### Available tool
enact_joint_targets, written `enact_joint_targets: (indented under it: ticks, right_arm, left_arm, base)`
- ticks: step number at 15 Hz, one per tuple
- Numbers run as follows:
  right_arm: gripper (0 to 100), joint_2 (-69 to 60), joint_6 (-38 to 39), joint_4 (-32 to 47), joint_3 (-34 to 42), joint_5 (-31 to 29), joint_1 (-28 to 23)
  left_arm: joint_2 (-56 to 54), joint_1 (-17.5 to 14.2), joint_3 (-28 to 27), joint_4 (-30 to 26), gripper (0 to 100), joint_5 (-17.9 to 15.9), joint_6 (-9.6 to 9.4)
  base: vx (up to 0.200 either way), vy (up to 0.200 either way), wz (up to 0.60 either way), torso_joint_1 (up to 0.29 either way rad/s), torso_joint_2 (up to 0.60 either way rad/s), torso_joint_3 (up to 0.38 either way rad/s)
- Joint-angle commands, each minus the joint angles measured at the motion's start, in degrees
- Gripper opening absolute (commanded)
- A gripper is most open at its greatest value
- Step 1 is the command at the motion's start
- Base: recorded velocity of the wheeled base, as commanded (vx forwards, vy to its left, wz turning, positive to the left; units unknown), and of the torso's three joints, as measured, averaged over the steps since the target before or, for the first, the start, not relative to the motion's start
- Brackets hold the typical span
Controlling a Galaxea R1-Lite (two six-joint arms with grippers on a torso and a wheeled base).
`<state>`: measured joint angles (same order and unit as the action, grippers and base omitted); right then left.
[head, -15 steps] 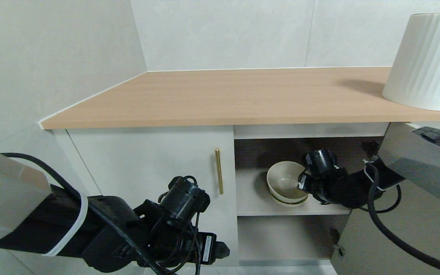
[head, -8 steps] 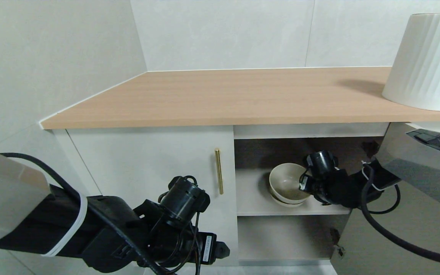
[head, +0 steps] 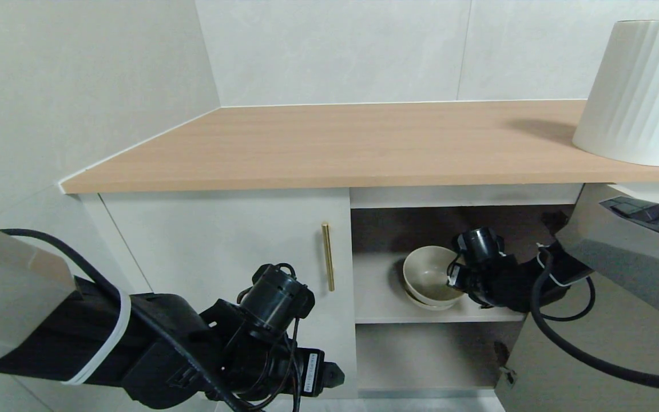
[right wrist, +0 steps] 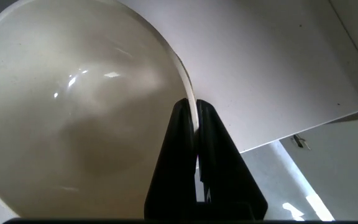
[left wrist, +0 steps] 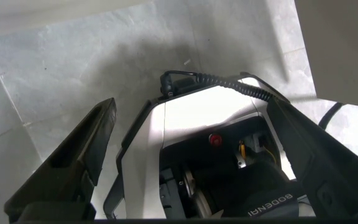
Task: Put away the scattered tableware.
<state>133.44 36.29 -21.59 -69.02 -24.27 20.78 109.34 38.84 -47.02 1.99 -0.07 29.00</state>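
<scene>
your right gripper (right wrist: pixel 196 112) pinches the rim of the cream bowl (right wrist: pixel 73 112) on the upper cabinet shelf (head: pixel 378 294); your left gripper (left wrist: pixel 190 106) gapes wide, empty.

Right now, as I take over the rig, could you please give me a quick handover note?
Right gripper: shut on the rim of the beige bowl.
Left gripper: open, empty, low by the closed cabinet door.
The bowl sits on another dish on the upper shelf.
Done: bowl brought to the shelf.
To do: release, withdraw. Whether more tableware remains, cannot tell.
</scene>
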Motion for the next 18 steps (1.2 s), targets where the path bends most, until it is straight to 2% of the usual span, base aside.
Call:
enact_joint_targets:
  ticks: [1,12,16,18]
  right_arm:
    - [100,0.33,0.01,0.06,-0.06,0.01,0.05]
    - [100,-0.2,0.01,-0.03,0.03,0.1,0.05]
    - [100,-3.36,0.1,0.14,2.23,1.16,0.84]
    - [100,-9.6,-0.34,0.41,7.41,7.22,3.12]
  left_arm:
    - [0.0,0.01,0.0,0.03,100,-0.01,0.0]
    - [-0.09,0.01,0.0,0.03,100,-0.01,0.0]
    - [-1.41,-0.08,-0.27,0.12,100,0.07,0.27]
    - [-3.69,-0.78,-0.53,0.21,100,3.85,0.0]
  base:
    - [0.0,0.0,0.0,0.0,0.0,0.0]
    - [0.0,0.0,0.0,0.0,0.0,0.0]
    - [0.0,0.0,0.0,0.0,0.0,0.0]
    - [0.0,0.0,0.0,0.0,0.0,0.0]
